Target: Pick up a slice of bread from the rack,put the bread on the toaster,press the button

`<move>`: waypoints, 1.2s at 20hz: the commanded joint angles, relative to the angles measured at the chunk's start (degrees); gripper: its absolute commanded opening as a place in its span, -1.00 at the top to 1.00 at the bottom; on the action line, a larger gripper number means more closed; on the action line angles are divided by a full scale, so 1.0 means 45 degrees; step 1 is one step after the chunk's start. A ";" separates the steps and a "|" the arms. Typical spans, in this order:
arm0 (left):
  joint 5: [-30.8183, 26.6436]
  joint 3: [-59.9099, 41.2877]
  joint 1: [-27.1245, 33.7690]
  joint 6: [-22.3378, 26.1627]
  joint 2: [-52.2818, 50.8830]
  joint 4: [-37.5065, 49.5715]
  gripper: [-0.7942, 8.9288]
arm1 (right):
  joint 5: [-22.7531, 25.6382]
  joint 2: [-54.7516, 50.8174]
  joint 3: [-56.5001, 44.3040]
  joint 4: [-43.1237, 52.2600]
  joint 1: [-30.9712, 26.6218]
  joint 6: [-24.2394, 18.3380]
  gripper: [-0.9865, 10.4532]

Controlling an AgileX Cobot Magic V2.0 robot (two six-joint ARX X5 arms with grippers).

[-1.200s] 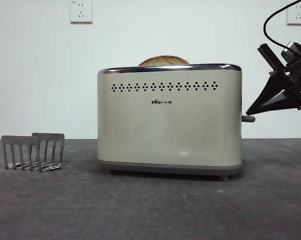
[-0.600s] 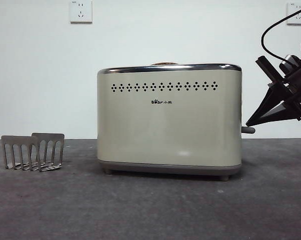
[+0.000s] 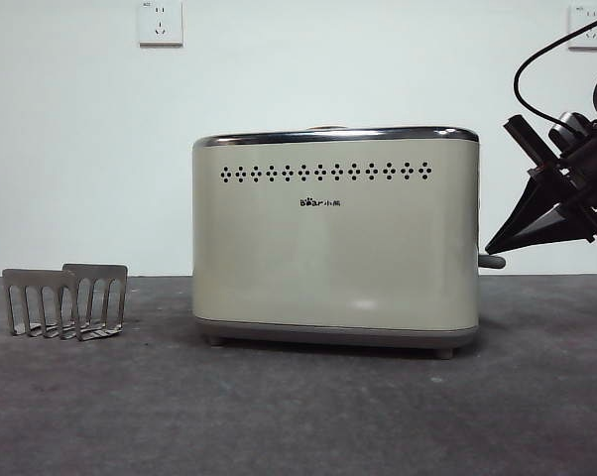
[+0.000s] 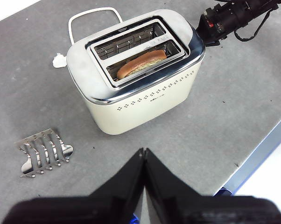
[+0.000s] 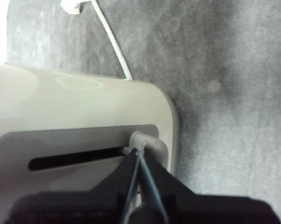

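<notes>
The cream toaster (image 3: 338,238) stands mid-table. The slice of bread (image 4: 141,64) sits low in the nearer slot, only a sliver of its top (image 3: 325,127) showing above the chrome rim. My right gripper (image 5: 139,150) is shut, its joined tips pressed on top of the grey button (image 5: 147,142), which is low in the end panel's slit. From the front the button (image 3: 491,261) juts out at the toaster's right end under that gripper (image 3: 495,248). The rack (image 3: 65,300) stands empty at the left. My left gripper (image 4: 144,151) hovers shut, high above the table in front of the toaster.
A white power cable (image 4: 94,11) and plug (image 4: 59,60) lie behind the toaster. Wall sockets (image 3: 161,22) are on the back wall. The table edge (image 4: 266,144) runs well clear of the toaster's front.
The bread has sunk from well above the rim down into the slot. The button has dropped lower, and the right gripper has moved down with it.
</notes>
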 commanded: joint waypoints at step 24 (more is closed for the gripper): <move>-0.0029 -0.0078 -0.0015 -0.0039 0.0044 0.0039 0.85 | 0.1282 0.0034 0.0155 -0.1486 0.0228 -0.0665 0.84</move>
